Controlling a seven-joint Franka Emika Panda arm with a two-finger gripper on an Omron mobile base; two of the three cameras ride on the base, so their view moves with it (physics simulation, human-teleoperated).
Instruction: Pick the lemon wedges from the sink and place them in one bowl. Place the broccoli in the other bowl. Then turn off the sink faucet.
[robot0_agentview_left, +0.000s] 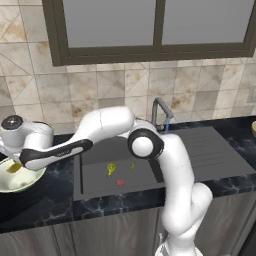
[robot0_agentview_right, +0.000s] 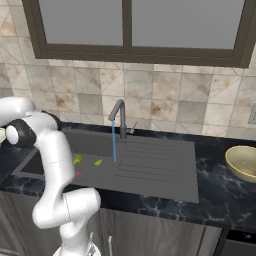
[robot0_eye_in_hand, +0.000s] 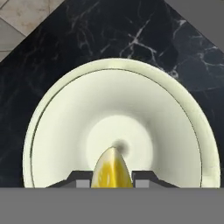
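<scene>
- A glossy, smooth yellow lemon wedge (robot0_eye_in_hand: 111, 169) is seen between the gripper (robot0_eye_in_hand: 112, 180) fingers.
- Below it, a smooth, glazed cream bowl (robot0_eye_in_hand: 57, 113) is shown.
- Polished black marble counter (robot0_eye_in_hand: 131, 30) surrounds it.

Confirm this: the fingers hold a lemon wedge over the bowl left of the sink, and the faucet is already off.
Not quite. The faucet is on: the right base view shows a thin blue stream falling from its spout into the sink. The rest stands: the hand view shows the fingers gripping a lemon wedge above the bowl.
</scene>
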